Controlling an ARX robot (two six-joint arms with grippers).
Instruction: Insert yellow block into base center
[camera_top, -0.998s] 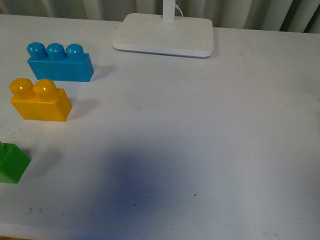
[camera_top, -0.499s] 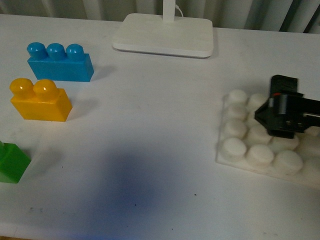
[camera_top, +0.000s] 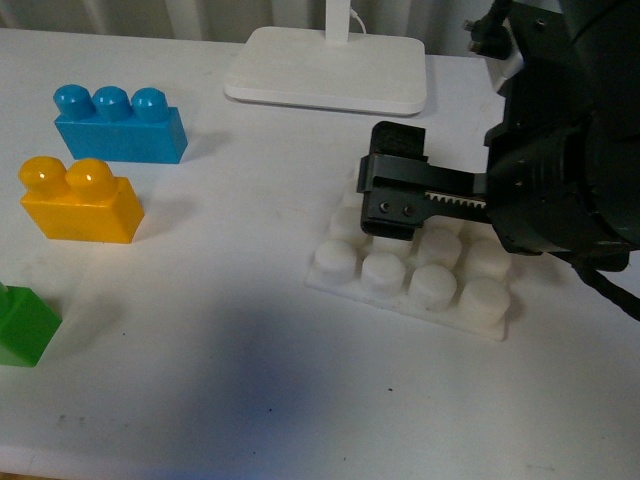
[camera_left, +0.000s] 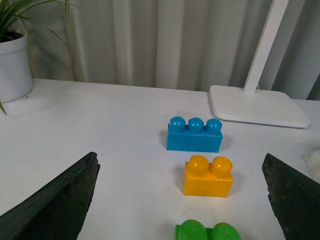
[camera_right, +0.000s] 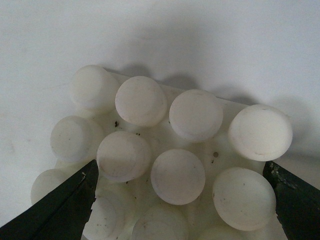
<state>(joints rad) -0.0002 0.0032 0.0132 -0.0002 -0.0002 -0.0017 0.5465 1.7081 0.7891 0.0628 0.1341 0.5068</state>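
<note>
Currently my left fingers (camera_left: 60, 205) stand apart, facing the yellow block (camera_left: 208, 176) on the desk (camera_top: 250, 300). My right fingers (camera_top: 392, 192) spread over the base (camera_top: 480, 300); whether they clamp it I cannot tell.

No lettering, number, label or brand mark can be read in any of the three views.
</note>
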